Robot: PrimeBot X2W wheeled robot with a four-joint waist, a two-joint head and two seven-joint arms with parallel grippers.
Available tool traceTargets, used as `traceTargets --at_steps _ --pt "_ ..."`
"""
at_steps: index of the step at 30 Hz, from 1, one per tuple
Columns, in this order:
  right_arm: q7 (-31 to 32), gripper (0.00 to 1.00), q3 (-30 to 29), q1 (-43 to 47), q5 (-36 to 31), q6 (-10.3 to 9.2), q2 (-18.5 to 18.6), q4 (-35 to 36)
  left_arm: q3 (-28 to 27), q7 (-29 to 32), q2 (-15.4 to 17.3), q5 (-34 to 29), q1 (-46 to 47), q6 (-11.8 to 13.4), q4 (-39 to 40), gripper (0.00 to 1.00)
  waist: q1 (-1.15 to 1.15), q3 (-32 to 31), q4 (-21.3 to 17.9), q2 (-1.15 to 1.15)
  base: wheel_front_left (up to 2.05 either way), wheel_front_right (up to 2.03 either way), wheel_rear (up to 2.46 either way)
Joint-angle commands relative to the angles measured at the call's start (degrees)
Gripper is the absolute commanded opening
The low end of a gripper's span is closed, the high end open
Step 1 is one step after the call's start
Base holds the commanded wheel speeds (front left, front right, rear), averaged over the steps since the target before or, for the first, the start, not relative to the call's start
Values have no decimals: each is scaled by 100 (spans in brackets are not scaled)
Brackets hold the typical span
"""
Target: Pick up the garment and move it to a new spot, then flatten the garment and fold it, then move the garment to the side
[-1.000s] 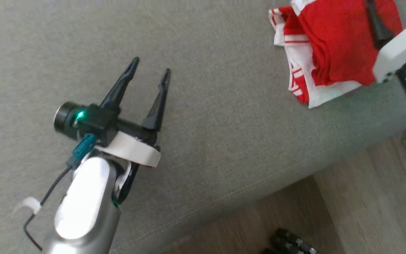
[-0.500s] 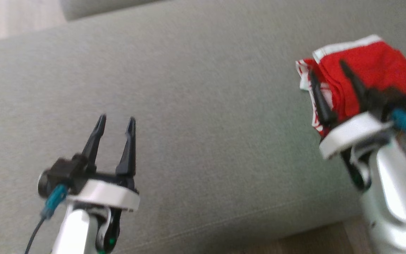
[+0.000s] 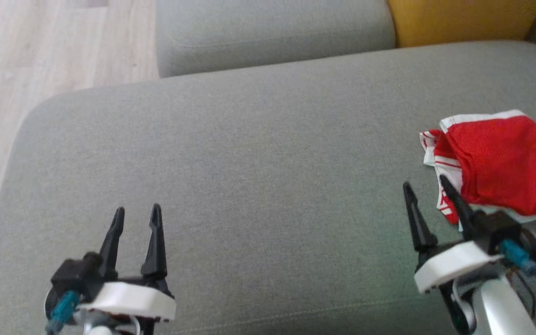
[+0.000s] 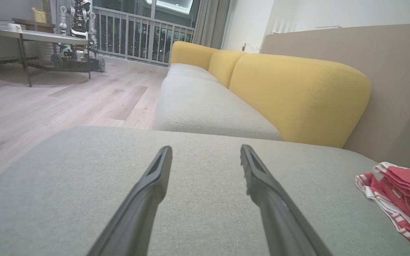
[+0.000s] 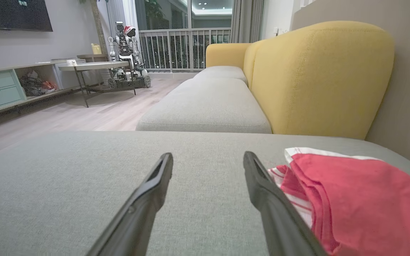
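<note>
Swinging upward since half a second earlier, the head camera had brought the grey cushion's back edge into view. From the head, the left tool hung empty and fully open over the cushion's front left. The right tool, spread just as wide and also empty, was just short of the crumpled garment on the cushion's right end. The left wrist put the garment far along the cushion. The right wrist had it just beside one finger. Being soft, light and limp, it would probably sag, so its white-trimmed edge looked the best place to pinch.
</note>
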State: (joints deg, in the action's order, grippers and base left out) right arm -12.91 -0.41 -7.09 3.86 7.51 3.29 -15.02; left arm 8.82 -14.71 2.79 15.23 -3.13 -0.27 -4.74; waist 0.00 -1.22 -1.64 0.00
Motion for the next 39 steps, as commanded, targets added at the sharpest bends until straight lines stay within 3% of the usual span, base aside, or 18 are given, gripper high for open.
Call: traceTargets --at_steps 1,23,39 --pt "-129 100 179 -1 56 -2 -37 186 -164 -29 10 40 80 77 181 100 0 -108 95 0 0 0 0" --pt "-207 100 287 138 251 -2 -41 340 -200 -29 10 -65 -97 299 164 100 0 -148 86 0 0 0 0" --pt "-208 100 338 117 198 -2 -41 413 -442 -29 9 169 -153 208 242 100 0 -106 47 0 0 0 0"
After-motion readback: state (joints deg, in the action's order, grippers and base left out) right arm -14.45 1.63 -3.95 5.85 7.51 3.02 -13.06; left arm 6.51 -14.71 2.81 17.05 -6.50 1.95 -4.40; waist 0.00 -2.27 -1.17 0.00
